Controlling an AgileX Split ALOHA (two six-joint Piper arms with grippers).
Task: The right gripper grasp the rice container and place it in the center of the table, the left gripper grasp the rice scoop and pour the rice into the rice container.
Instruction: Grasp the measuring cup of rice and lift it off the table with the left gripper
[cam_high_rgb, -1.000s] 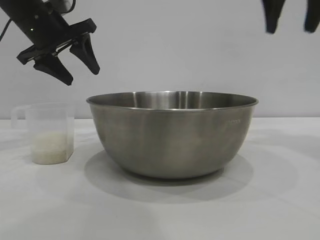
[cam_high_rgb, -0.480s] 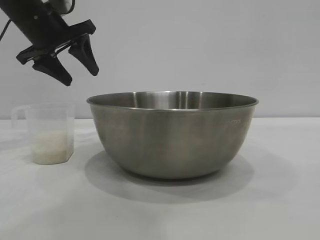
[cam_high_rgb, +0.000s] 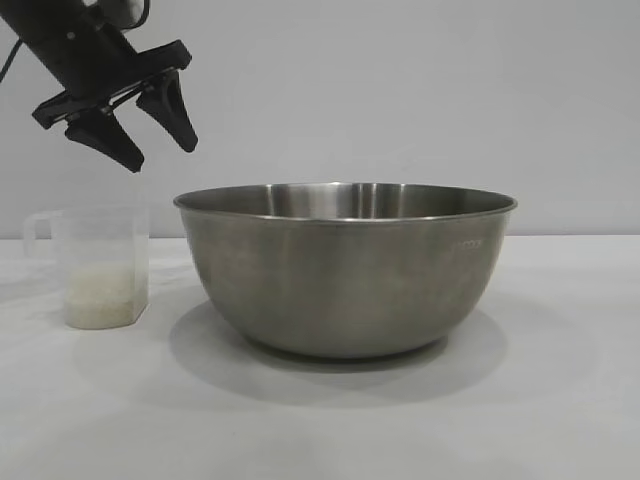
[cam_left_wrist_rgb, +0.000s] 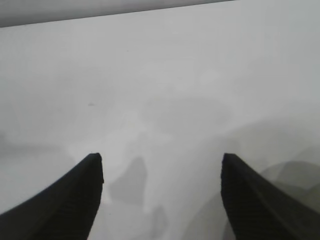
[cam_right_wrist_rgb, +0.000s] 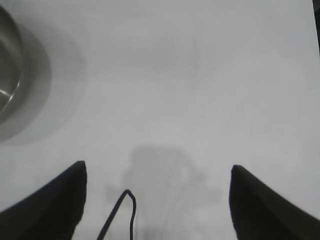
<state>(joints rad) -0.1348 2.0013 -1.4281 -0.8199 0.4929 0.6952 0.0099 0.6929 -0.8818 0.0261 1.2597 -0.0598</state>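
Observation:
The rice container (cam_high_rgb: 345, 270), a big steel bowl, stands in the middle of the white table (cam_high_rgb: 560, 400). To its left sits the rice scoop (cam_high_rgb: 100, 262), a small clear cup with its loop handle turned away from the bowl, holding a low layer of rice (cam_high_rgb: 100, 298). My left gripper (cam_high_rgb: 162, 155) hangs open in the air above the scoop, tilted downward, touching nothing. Its wrist view shows the left gripper (cam_left_wrist_rgb: 161, 157) over bare table (cam_left_wrist_rgb: 160, 75). My right gripper (cam_right_wrist_rgb: 157, 167) is open and empty, high over bare table (cam_right_wrist_rgb: 200, 75); the bowl's edge (cam_right_wrist_rgb: 7, 75) shows at one side.
A thin black cable (cam_right_wrist_rgb: 122, 210) loops between the right gripper's fingers close to the camera. A plain grey wall (cam_high_rgb: 400, 90) backs the table. White tabletop stretches in front of and to the right of the bowl.
The right gripper's fingertips, seen at the exterior view's top right one second ago, have risen out of that view. The left gripper has barely shifted. Bowl and scoop have not moved.

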